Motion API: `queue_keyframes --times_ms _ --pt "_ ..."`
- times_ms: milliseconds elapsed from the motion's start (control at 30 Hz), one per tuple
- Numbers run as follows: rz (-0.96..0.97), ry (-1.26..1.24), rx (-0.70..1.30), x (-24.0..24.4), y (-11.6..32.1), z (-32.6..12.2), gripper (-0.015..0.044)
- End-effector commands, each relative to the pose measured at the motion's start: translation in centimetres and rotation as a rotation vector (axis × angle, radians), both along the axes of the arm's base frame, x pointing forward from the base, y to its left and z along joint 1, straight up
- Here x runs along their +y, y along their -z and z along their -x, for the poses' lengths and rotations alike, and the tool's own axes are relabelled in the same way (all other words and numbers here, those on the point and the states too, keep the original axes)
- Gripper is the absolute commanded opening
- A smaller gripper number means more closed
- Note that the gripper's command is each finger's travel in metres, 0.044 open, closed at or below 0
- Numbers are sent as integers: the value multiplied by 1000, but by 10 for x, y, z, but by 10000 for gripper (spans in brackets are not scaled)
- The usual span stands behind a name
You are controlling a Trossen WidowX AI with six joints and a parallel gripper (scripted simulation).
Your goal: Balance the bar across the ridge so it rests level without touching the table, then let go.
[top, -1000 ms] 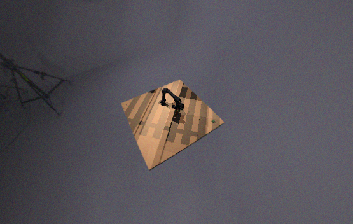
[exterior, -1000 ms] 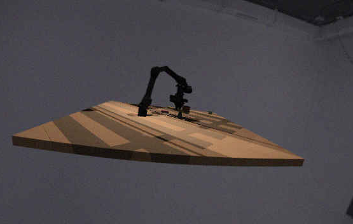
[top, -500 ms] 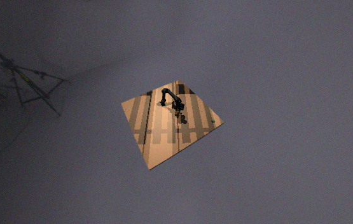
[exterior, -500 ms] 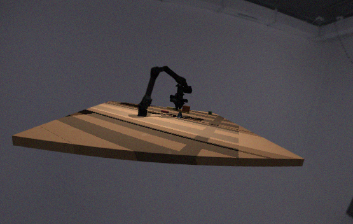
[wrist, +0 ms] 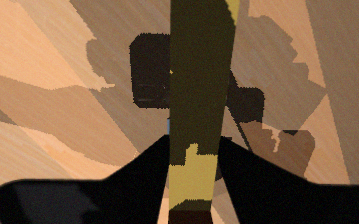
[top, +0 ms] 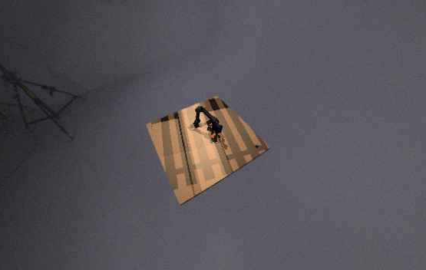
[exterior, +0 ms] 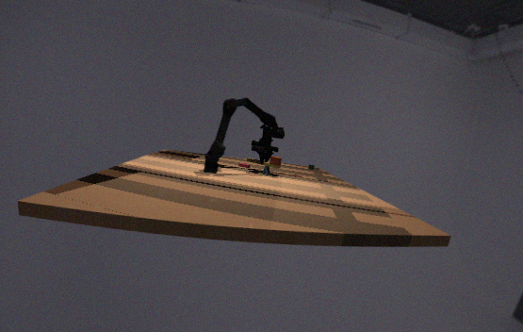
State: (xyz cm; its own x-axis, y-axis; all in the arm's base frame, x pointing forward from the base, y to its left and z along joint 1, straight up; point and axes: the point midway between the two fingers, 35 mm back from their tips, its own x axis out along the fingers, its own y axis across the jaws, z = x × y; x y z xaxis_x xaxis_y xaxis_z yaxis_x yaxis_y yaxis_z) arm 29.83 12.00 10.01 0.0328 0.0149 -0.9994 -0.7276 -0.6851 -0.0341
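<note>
Over the middle of the worktop, a little toward its far edge, the arm is bent over with the gripper pointing down, and the fingers are clamped tight on the bar. The wrist view gives the best look: a long yellow-olive bar runs straight away from the camera, pinched on both flanks by the dark jaws, most of it in shadow with one lit patch down by the grip. It's carried in the air, well above the striped wooden table, and the gripper's blocky shadow lies on the boards beneath it.

So the carry is the step in hand, I'd say: bar lifted, not yet laid on anything. The ridge itself? Can't pick it out for sure. The exterior view shows a few small coloured things by the gripper, among them an orange block, too tiny to name. Over by the right-hand corner in the top view sits a small green speck, well apart from the action.

What the next move calls for, by my reading: bring the bar's midpoint over the ridge line, square it crosswise, lower it gently until it bears, and only then release. An off-centre grip would tip one end down to the table.
</note>
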Motion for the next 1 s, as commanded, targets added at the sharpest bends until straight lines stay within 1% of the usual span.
queue_keyframes --times_ms 0,867,967 --pt "0 0 0 0 0 0 0" --pt "0 0 0 0 0 0 0" --pt "0 0 0 0 0 0 79"
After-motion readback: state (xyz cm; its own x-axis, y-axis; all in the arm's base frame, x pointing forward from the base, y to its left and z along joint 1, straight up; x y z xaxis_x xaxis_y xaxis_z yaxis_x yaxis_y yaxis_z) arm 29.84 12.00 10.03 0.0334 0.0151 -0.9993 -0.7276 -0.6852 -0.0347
